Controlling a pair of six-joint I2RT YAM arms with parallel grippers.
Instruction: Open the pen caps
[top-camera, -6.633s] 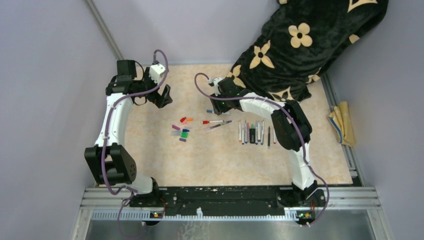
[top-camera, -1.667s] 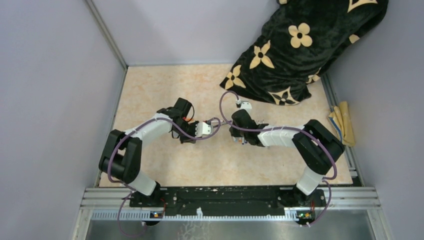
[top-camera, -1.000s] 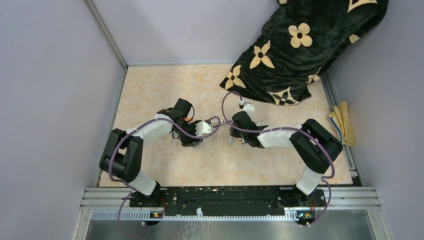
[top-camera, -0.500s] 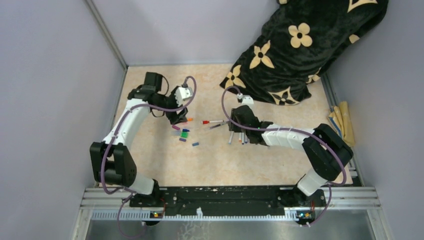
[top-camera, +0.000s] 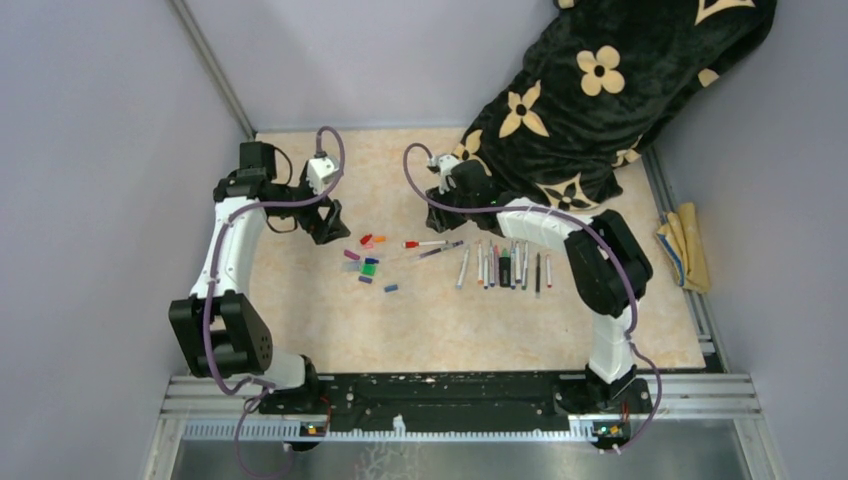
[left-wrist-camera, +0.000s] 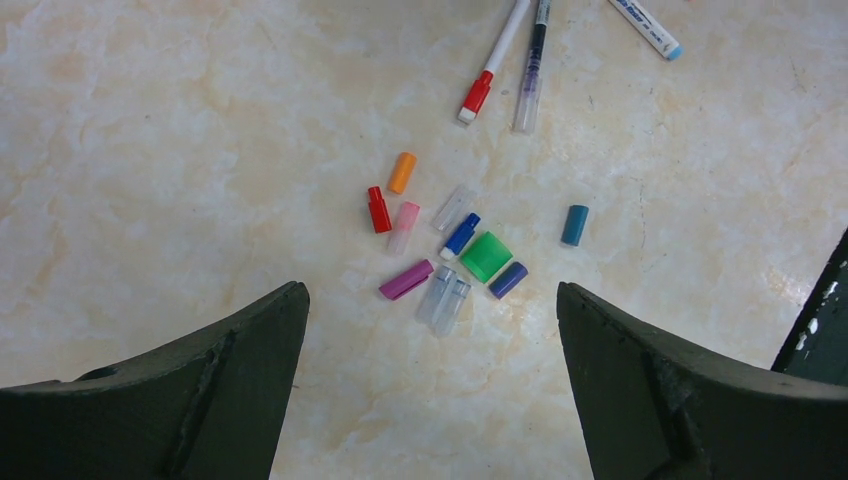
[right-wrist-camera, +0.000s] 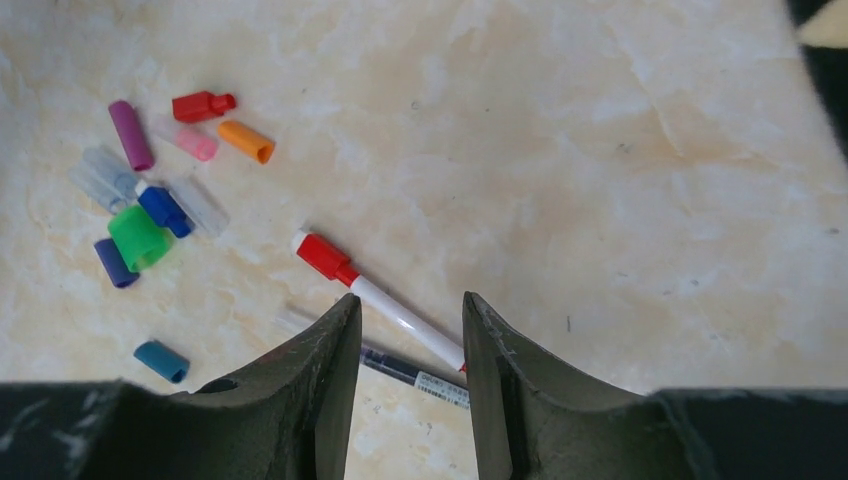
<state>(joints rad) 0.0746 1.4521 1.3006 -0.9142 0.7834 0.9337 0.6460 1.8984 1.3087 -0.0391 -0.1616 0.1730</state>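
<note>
- Several pen caps (left-wrist-camera: 440, 255) lie piled apart from the pens (top-camera: 505, 265), likely for sorting
- left gripper (left-wrist-camera: 428, 300) spread wide, empty
- right gripper (right-wrist-camera: 410, 300) narrowly parted, empty, above red-capped pen (right-wrist-camera: 375, 293)

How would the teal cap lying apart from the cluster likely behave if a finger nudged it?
The teal cap looks like a short round tube lying on its side, so it would probably roll on the smooth table. It appears to be thin plastic, likely very light and easy to flick away.
</note>
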